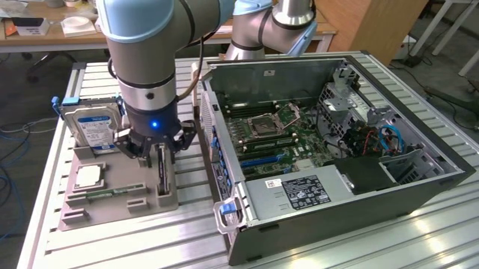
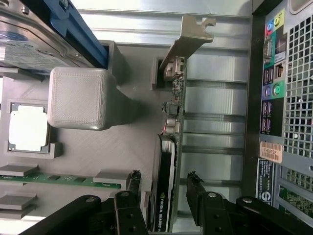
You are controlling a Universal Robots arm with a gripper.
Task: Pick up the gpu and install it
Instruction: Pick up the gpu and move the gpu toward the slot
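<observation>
Status: the arm [image 1: 150, 67] stands over the grey holder tray [image 1: 112, 208] on the table [image 1: 150, 244]. Reading the exterior view as a dial centred on that tray, the open computer case [image 1: 427, 188] lies at 3 o'clock. The gpu [image 2: 172, 122] stands on edge in a slot along the tray's 3 o'clock side, its silver bracket [image 2: 188, 41] seated in a recess at one end. The jaws are open and straddle the card's cooler end, one of the fingers [image 2: 133, 183] facing the black cooler and the other facing the bare green board. Neither appears to touch the card, and nothing is held. Risks, offered as judgement: the card does not look centred in the gap, the board face lying nearer its finger than the cooler lies to its own. A closing stroke could therefore shove the card sideways in the slot before both pads bear, leaving it tilted. The board-side pad would land on or near small soldered parts, which a hard squeeze could damage. The grip point sits toward one end, well away from the bracket, so the card could swing or bind in the recess when raised. The hard drive [image 1: 93, 126], upright at about 10 o'clock of the card, stands near the arm's wrist, and a sideways correction could knock it.
</observation>
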